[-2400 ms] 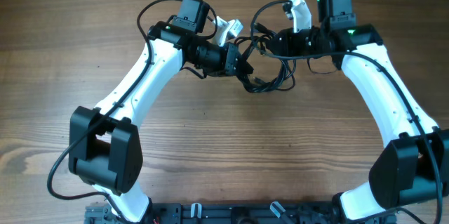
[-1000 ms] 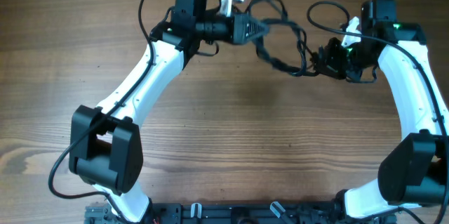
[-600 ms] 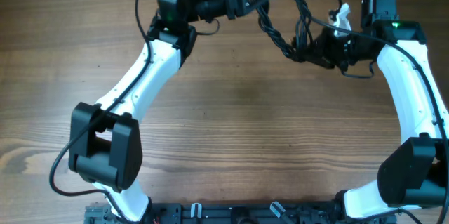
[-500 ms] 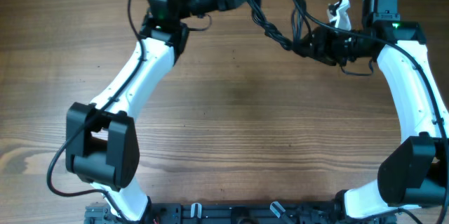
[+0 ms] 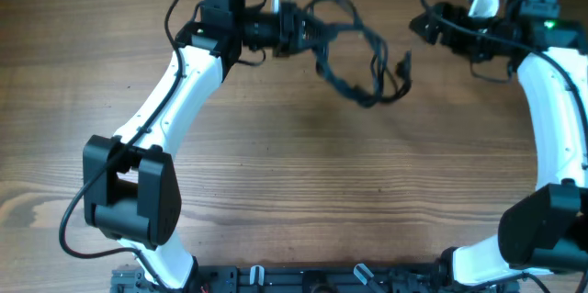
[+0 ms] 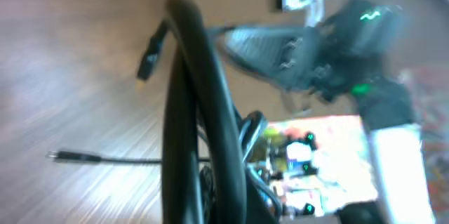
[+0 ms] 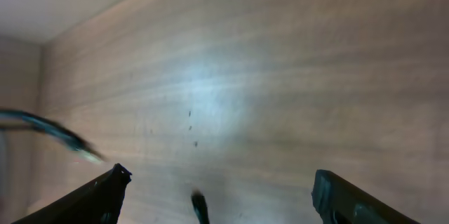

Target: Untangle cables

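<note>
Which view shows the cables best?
Overhead: the cables show whole, a loop hanging from the left tool. Left wrist gives only close-up strands and two cable ends; right wrist catches just two ends, one at its left edge and one at the bottom.

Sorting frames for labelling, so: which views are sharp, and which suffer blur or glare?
Overhead: sharp and evenly lit, the cables crisp against the table. Left wrist: heavy motion blur, but the cables fairly clear close to the lens, background out of focus. Right wrist: soft, with a pale glare patch on the table.

A robotics lab bench: a wood-grain table [image 5: 303, 174] bearing two white robot arms [image 5: 179, 86].
</note>
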Robot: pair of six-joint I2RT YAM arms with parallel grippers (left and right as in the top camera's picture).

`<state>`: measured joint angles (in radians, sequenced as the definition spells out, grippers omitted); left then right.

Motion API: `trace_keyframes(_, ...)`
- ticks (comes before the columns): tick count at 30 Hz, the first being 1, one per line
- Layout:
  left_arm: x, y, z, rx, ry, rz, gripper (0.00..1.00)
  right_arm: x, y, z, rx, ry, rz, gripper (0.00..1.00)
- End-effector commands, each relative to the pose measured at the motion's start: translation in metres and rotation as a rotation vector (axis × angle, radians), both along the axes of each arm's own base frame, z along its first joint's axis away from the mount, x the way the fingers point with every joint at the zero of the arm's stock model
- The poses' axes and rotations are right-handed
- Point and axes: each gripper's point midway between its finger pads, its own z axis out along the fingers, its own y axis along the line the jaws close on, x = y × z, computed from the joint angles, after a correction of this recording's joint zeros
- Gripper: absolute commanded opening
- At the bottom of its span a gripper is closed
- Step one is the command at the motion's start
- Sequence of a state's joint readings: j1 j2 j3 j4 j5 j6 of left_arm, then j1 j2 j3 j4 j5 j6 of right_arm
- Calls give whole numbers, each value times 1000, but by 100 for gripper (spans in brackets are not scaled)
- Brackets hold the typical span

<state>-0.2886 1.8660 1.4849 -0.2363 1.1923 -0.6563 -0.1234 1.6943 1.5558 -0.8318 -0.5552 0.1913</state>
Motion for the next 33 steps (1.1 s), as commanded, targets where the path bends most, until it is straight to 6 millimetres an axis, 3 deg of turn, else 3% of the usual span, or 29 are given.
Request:
trace_keyframes(1,6,10,-15,143,-157,58,4,-1,17,34,-11,-118,108,88)
trace_keyframes(4,8,10,-17,160,-156,71,4,-17,49,33,51,-81,204,88)
trace_keyframes(7,13,12,-21,186,-160,102,4,-37,73,14,26,41,220,86)
trace_keyframes(13,28,21,-32,262,-115,212,4,-59,86,-14,-111,221,100,76)
trace_keyframes(24,31,23,-34,261,-47,250,4,-64,106,-43,-186,311,68,49)
trace_keyframes(33,30,22,-34,258,-30,255,4,-62,113,-59,-188,319,84,47)
